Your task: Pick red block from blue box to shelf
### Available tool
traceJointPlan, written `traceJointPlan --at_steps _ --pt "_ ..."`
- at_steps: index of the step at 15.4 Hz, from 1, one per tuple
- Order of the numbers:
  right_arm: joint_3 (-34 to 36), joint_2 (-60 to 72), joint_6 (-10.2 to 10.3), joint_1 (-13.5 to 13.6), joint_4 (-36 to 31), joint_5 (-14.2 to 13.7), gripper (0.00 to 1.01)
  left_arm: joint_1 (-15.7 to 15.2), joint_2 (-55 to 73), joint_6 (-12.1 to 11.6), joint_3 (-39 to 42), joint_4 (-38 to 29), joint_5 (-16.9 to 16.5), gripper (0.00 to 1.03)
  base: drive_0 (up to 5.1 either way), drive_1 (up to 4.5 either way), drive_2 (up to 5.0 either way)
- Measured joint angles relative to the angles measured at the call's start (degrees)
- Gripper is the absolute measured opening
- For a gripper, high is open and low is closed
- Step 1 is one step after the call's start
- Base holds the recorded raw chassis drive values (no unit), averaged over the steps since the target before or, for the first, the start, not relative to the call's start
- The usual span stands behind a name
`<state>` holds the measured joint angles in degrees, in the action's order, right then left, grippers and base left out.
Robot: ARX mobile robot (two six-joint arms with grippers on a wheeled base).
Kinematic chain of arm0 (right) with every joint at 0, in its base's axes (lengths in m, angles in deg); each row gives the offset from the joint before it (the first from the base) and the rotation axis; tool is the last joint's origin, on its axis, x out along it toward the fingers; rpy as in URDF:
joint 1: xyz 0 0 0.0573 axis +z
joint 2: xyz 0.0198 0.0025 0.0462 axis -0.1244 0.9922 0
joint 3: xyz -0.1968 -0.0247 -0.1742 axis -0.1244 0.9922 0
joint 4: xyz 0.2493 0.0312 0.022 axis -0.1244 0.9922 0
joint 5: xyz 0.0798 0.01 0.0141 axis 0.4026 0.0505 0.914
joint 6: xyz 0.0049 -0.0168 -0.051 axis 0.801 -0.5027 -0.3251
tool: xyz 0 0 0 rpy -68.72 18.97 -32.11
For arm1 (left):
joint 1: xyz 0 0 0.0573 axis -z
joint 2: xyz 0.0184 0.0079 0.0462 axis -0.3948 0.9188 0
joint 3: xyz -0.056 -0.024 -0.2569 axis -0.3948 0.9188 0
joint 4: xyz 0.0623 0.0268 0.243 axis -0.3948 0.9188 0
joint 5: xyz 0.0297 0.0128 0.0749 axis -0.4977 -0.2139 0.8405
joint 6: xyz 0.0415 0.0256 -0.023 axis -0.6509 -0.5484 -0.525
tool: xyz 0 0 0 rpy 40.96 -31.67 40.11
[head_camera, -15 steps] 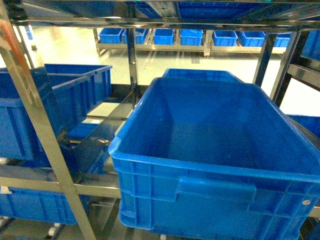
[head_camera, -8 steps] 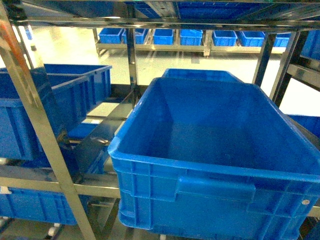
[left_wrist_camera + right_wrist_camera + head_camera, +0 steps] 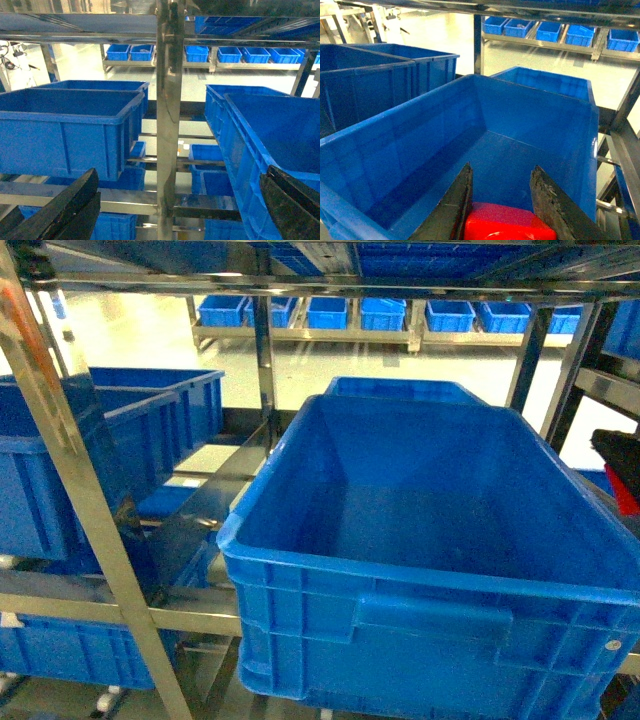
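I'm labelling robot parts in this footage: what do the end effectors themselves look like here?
Both are dark, near-black. The left end effector shows two broad, flat, angular fingers with matte surfaces. The right end effector has two slim, tapering blade-like fingers with rough, scuffed inner faces. No cables or markings are visible in these views.

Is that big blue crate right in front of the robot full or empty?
Empty. The crate shows a bare blue floor in the head view. The red block sits between the right gripper fingers above it, not yet inside.
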<state>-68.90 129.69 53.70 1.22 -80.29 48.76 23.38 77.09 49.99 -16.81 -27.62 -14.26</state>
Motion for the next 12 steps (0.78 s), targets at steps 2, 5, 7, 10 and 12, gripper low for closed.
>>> traceJointPlan --at_steps 2,5,7,10,12 --pt "-2.91 5.55 -0.79 0.42 -1.40 -0.04 0.28 0.00 0.00 0.00 0.00 0.00 0.02 0.98 0.0 0.00 0.0" --pt "-7.58 8.74 -2.19 1.75 -1.66 -0.09 0.28 0.00 0.00 0.00 0.00 -0.02 0.00 0.98 0.0 0.00 0.0" --pt "-11.63 11.37 -2.89 1.25 0.55 0.04 0.28 0.00 0.00 0.00 0.00 0.00 0.02 0.98 0.0 0.00 0.0" --pt "-16.59 14.43 -3.34 -0.68 4.28 2.08 0.28 0.00 0.00 0.00 0.00 0.00 0.02 0.98 0.0 0.00 0.0" --pt "-18.78 16.11 -4.04 -1.68 6.21 3.80 0.28 0.00 0.00 0.00 0.00 0.02 0.00 0.98 0.0 0.00 0.0"
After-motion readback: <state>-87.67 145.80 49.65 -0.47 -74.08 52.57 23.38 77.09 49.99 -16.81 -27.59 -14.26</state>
